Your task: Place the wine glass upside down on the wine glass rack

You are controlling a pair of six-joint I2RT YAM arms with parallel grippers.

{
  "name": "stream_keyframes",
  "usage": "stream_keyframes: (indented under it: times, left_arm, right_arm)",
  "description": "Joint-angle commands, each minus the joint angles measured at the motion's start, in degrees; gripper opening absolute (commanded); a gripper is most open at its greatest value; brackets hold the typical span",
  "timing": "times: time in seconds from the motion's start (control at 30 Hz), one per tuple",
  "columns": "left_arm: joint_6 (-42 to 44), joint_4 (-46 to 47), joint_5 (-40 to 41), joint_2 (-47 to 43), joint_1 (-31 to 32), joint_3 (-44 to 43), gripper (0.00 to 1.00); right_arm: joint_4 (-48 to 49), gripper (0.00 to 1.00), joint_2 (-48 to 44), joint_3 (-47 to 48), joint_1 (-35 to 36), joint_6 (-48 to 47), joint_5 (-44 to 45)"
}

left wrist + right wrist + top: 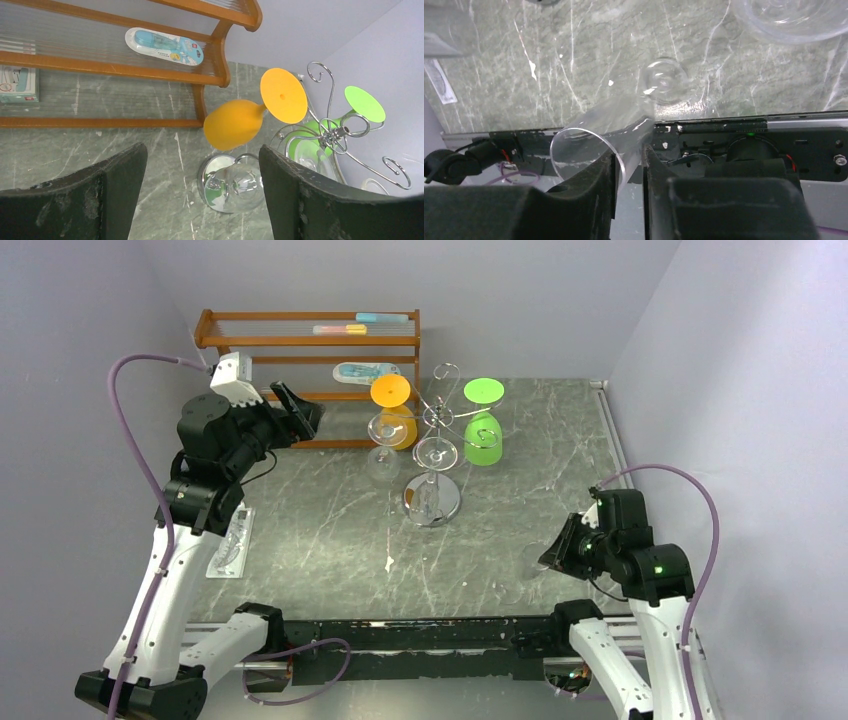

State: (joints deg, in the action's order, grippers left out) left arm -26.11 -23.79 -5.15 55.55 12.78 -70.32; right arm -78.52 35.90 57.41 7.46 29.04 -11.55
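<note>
Closing on a barely visible clear wine glass [614, 120], right pincer [629, 166].

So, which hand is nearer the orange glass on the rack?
Left. The left hand is just left of the orange glass; the right hand sits far off, toward the near right corner.

Pale lilac walls [400, 280] around a grey-green marbled tabletop [330, 540] (white-veined), orange-brown wooden shelf rack [280, 340] at the back.
</note>
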Motion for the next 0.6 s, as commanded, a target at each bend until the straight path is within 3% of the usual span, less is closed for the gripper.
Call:
stream_keyframes:
  times: [0.0,0.17,0.27,0.53,0.57]
  left_arm:
    - [0.9,0.0,1.9,-0.5,-0.5,-0.2,0.86]
    - [0.4,0.2,2.4,-1.1,-0.5,-0.5,0.86]
    - [0.4,-0.1,2.6,-1.4,-0.5,-1.1,0.86]
    - [-0.1,-0.7,3.2,-1.9,-0.5,-1.2,0.87]
    - [-0.2,-0.7,3.2,-1.9,-0.5,-1.2,0.87]
  right_arm:
    - [1.0,0.18,0.7,0.9,0.1,0.1,1.9]
    - [3.8,0.10,2.0,3.1,0.1,-0.1,4.5]
    - [6.0,0.00,2.7,4.0,0.1,0.0,6.5]
    - [11.7,0.01,4.0,2.5,0.1,-1.8,5.1]
    - [12.2,0.05,4.0,1.6,0.1,-2.4,3.8]
